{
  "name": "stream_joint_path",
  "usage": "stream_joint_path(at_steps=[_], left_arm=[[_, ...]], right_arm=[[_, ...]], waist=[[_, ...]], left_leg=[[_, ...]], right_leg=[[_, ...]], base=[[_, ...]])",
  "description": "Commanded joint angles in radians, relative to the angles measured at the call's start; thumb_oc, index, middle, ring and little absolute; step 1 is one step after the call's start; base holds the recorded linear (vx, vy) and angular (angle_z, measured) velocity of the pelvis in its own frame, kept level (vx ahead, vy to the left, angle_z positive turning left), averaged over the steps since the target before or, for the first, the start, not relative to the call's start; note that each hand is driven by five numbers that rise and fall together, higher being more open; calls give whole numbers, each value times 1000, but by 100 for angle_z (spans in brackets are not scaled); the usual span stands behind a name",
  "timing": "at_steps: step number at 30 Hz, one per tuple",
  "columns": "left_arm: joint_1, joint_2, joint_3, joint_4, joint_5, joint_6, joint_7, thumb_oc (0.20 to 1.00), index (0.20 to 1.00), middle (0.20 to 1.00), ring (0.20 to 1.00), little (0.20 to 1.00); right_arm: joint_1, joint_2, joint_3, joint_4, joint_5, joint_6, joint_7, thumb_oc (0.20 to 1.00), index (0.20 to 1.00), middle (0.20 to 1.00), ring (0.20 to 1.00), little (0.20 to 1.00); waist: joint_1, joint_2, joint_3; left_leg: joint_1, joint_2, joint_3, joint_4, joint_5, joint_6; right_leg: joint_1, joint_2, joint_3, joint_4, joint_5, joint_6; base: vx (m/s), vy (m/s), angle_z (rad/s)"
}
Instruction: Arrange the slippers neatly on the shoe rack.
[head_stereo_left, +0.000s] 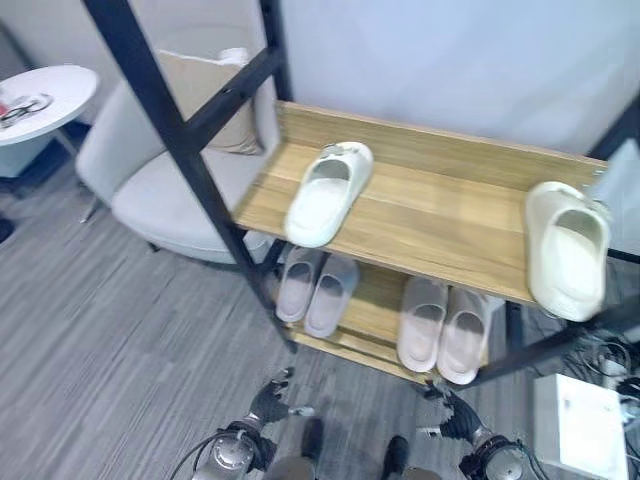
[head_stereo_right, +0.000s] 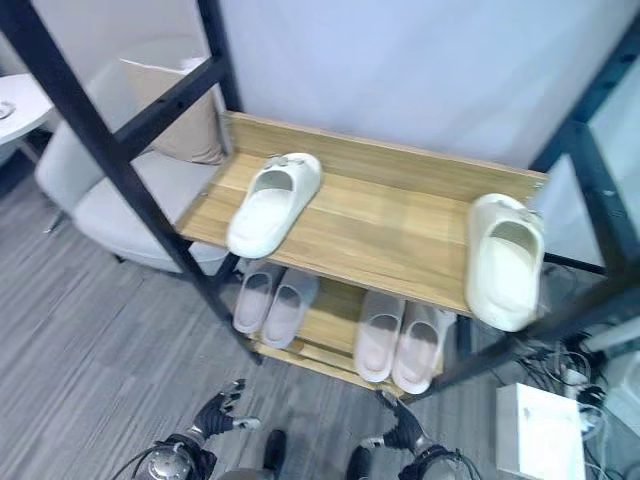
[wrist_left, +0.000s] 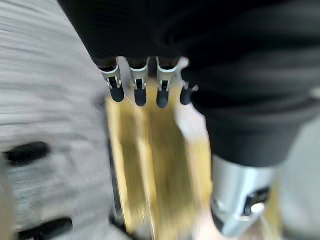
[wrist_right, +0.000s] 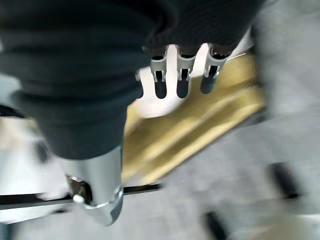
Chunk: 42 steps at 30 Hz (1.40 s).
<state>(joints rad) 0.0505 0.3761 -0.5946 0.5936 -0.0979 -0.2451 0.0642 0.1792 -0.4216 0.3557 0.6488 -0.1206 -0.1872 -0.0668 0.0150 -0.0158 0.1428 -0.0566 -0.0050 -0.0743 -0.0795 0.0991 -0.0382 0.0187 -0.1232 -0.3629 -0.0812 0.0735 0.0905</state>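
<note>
Two cream slippers lie far apart on the top wooden shelf (head_stereo_left: 440, 215) of the shoe rack. The left slipper (head_stereo_left: 328, 193) sits at an angle with its heel toward me. The right slipper (head_stereo_left: 568, 248) lies at the shelf's right end, its heel hanging over the front edge. Two pairs of pale pink slippers (head_stereo_left: 316, 285) (head_stereo_left: 442, 326) rest on the lower shelf. My left hand (head_stereo_left: 268, 402) and right hand (head_stereo_left: 455, 415) hang low in front of the rack above the floor. Both have relaxed fingers (wrist_left: 140, 87) (wrist_right: 182, 77) and hold nothing.
The rack's black frame post (head_stereo_left: 170, 130) slants across the left. A grey armchair (head_stereo_left: 160, 190) with a beige cushion (head_stereo_left: 215, 85) stands left of the rack, with a white round table (head_stereo_left: 40, 95) beyond. A white box (head_stereo_left: 580, 425) and cables lie on the floor at lower right.
</note>
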Motion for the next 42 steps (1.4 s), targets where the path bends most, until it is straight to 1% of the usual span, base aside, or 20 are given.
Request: stream_joint_path(at_steps=[1,3,5,6,8,9,12,14,15,18,21,23,24,28,30,31,33,34,37,42], left_arm=[[-108,-9,-68,-30,131,9,-103,1000,1000,1000,1000,1000],[-133,-9,-79,-51,138,21,-110,1000,1000,1000,1000,1000],[-193,-24,-133,-85,151,32,-150,1000,1000,1000,1000,1000],[-286,-38,-202,-138,174,28,-172,1000,1000,1000,1000,1000],[-329,-40,-228,-176,167,25,-191,1000,1000,1000,1000,1000],[-439,-30,-280,-309,126,11,-229,1000,1000,1000,1000,1000],[-490,-12,-289,-402,67,5,-256,1000,1000,1000,1000,1000],[-533,-4,-291,-478,-9,6,-278,1000,1000,1000,1000,1000],[-584,8,-278,-572,-125,11,-301,1000,1000,1000,1000,1000],[-621,35,-249,-673,-221,17,-311,1000,1000,1000,1000,1000],[-676,42,-151,-798,-408,10,-302,1000,1000,1000,1000,1000],[-706,42,-96,-823,-412,-6,-258,1000,1000,1000,1000,1000],[-675,64,-42,-879,-380,-30,-231,1000,1000,1000,1000,1000],[-678,93,9,-894,-284,-51,-167,1000,1000,1000,1000,1000],[-790,105,97,-790,-115,-59,-10,1000,1000,1000,1000,1000],[-790,104,97,-789,-114,-60,-9,1000,1000,1000,1000,1000],[-819,132,173,-708,43,-52,116,1000,1000,1000,1000,1000],[-830,171,200,-683,178,-35,180,1000,1000,1000,1000,1000],[-826,233,249,-620,356,-4,262,1000,1000,1000,1000,1000],[-805,335,291,-568,502,36,330,1000,1000,1000,1000,1000]], right_arm=[[-30,5,-48,128,58,2,-31,1000,1000,1000,1000,1000],[-46,9,-58,162,67,9,-38,1000,1000,1000,1000,1000],[-56,19,-82,201,102,21,-28,1000,1000,1000,1000,1000],[-74,23,-106,228,132,26,-32,1000,1000,1000,1000,1000],[-78,22,-110,224,140,26,-27,1000,1000,1000,1000,1000],[-83,9,-113,207,159,22,-13,1000,1000,1000,1000,1000],[-76,-1,-113,184,162,18,0,1000,1000,1000,1000,1000],[-76,-3,-106,173,161,19,7,1000,1000,1000,1000,1000],[-73,-10,-104,153,162,18,19,1000,1000,1000,1000,1000],[-68,-12,-103,140,163,19,25,1000,1000,1000,1000,1000],[-56,-6,-113,124,167,23,34,1000,1000,1000,1000,1000],[-53,0,-115,115,171,27,34,1000,1000,1000,1000,1000],[-48,4,-135,97,177,15,23,1000,1000,1000,1000,1000],[-46,26,-117,109,179,17,26,1000,1000,1000,1000,1000],[-63,42,-108,120,188,21,16,1000,1000,1000,1000,1000],[-64,42,-108,121,188,21,16,1000,1000,1000,1000,1000],[-63,53,-114,125,185,21,4,1000,1000,1000,1000,1000],[-60,56,-119,130,186,18,-1,1000,1000,1000,1000,1000],[-45,58,-122,117,177,9,-10,1000,1000,1000,1000,1000],[-23,58,-121,89,158,4,-18,1000,1000,1000,1000,1000]], waist=[[-38,20,9],[-45,24,5],[-62,31,1],[-85,35,-3],[-95,38,-4],[-110,43,-3],[-118,46,-5],[-122,49,-7],[-126,52,-10],[-127,54,-13],[-120,57,-24],[-116,57,-29],[-103,54,-30],[-88,52,-37],[-86,55,-41],[-86,55,-40],[-85,55,-40],[-85,55,-38],[-90,56,-38],[-96,57,-36]], left_leg=[[36,23,66,-8,-48,-35],[35,23,73,-8,-48,-32],[39,26,83,-8,-53,-32],[42,28,96,-8,-58,-32],[44,29,101,-8,-60,-32],[48,32,111,-8,-63,-34],[52,33,120,-8,-65,-35],[56,35,124,-8,-65,-36],[61,37,126,-8,-65,-38],[65,38,126,-8,-64,-40],[69,40,125,-8,-62,-44],[70,41,125,-8,-61,-45],[70,42,124,-8,-60,-47],[71,44,123,-8,-60,-48],[75,47,124,-8,-61,-46],[76,47,124,-8,-61,-46],[78,48,128,-8,-64,-46],[83,48,130,-8,-67,-46],[85,50,137,-8,-70,-45],[94,51,150,-8,-77,-44]], right_leg=[[34,-46,24,16,-35,91],[30,-45,32,13,-30,91],[30,-43,40,5,-29,90],[27,-42,54,0,-27,91],[24,-41,62,-1,-25,91],[22,-38,76,-6,-26,91],[23,-37,82,-6,-26,91],[25,-36,87,-6,-27,91],[29,-33,89,-6,-29,91],[33,-32,88,-6,-31,90],[40,-30,83,-6,-34,89],[42,-29,82,-6,-36,87],[43,-28,79,-6,-38,85],[46,-25,77,-6,-42,83],[48,-22,81,-6,-43,82],[48,-21,81,-6,-43,82],[49,-20,83,-6,-44,82],[53,-19,85,-6,-45,81],[50,-18,90,-6,-45,81],[47,-14,104,-6,-45,83]], base=[[39,-3,-24],[13,-5,-28],[17,-20,-23],[11,-13,-23],[8,-17,-30],[5,-20,-33],[4,-11,-15],[10,-22,-14],[10,-29,-15],[8,-25,-8],[0,-13,0],[-1,-15,1],[1,-36,1],[8,-26,-2],[25,-16,6],[0,0,0],[13,-2,-2],[16,1,-4],[0,0,0],[4,1,-1]])
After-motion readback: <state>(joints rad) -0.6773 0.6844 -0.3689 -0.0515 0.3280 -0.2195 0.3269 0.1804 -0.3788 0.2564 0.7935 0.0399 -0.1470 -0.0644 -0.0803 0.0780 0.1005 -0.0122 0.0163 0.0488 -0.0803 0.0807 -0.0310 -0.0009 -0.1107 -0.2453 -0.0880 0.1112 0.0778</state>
